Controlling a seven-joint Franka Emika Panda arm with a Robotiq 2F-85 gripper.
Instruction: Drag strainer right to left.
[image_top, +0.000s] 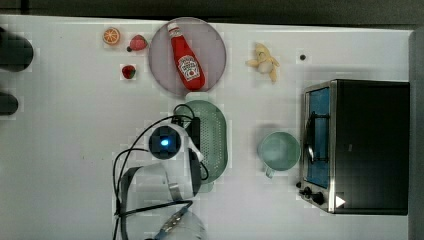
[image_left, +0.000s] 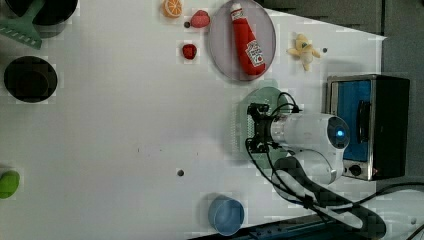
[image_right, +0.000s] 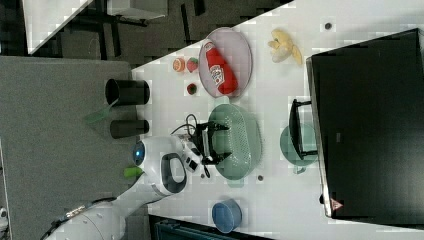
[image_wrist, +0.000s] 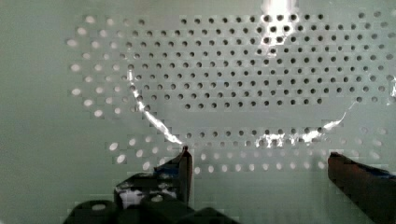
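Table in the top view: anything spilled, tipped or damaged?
Nothing spilled or broken. The ketchup bottle lies flat on the plate rather than standing. The open gripper hangs inside the strainer.

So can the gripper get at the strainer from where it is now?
Probably yes. The open gripper sits right over the strainer bowl, nothing between them; the ketchup plate and mug stand clear.

Strainer (image_wrist: 243, 74): glossy smooth plastic w/ holes; toaster oven (image_top: 356, 146): shiny metal.

A white table (image_top: 75, 150) stands on grey floor (image_right: 50, 100), evenly lit.
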